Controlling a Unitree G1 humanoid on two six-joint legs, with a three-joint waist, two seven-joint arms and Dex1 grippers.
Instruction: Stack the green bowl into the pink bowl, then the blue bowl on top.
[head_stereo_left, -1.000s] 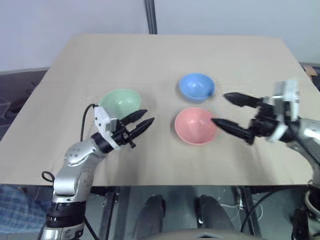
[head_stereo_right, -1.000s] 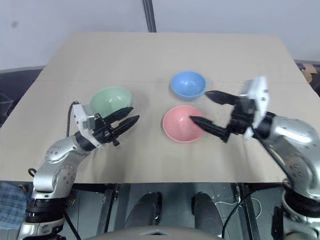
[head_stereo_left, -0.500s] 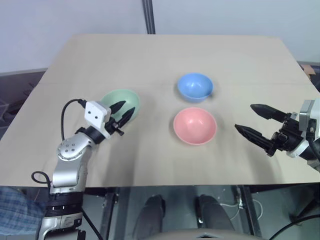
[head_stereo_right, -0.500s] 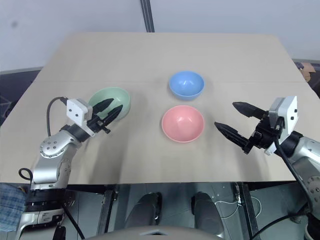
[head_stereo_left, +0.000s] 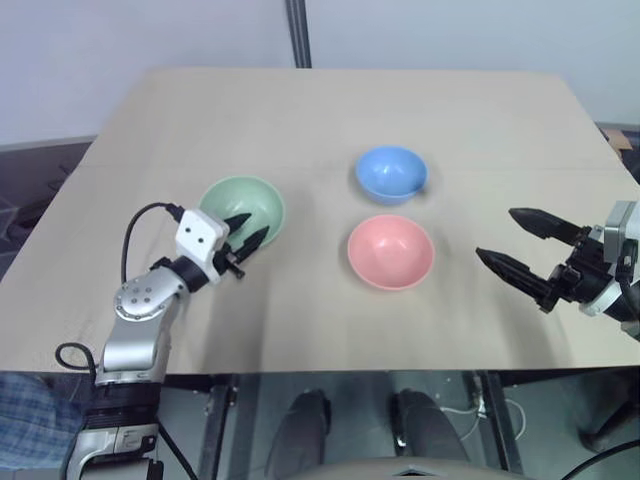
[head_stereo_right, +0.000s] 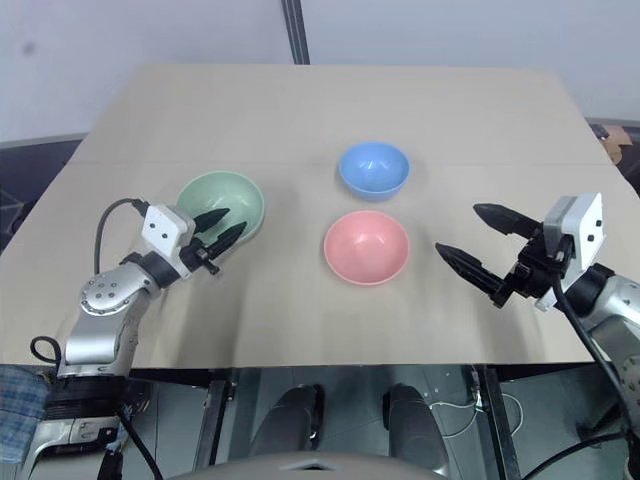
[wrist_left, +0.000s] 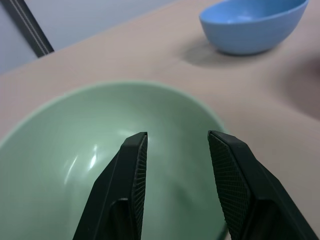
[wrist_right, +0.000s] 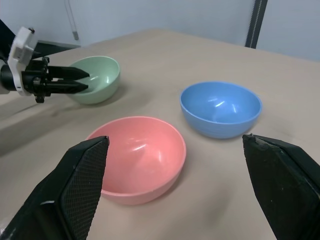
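Observation:
The green bowl (head_stereo_left: 243, 205) stands upright on the left of the table. My left gripper (head_stereo_left: 248, 231) is open, its fingertips (wrist_left: 134, 150) reaching over the bowl's near rim with nothing held; the left wrist view shows the green bowl (wrist_left: 75, 150) right under them. The pink bowl (head_stereo_left: 391, 251) sits near the table's middle, with the blue bowl (head_stereo_left: 391, 174) just behind it, both upright and apart. My right gripper (head_stereo_left: 500, 236) hangs wide open to the right of the pink bowl, clear of it. In the right wrist view the pink bowl (wrist_right: 135, 155) lies ahead between its fingers.
The tan table (head_stereo_left: 300, 110) has its front edge close to both arms and its right edge close to my right arm. A dark pole (head_stereo_left: 297, 30) stands behind the far edge. Bare tabletop lies between the green and pink bowls.
My right gripper has pulled back to the right, away from the pink bowl. My left gripper has swung left and forward, from in front of the green bowl to over its rim.

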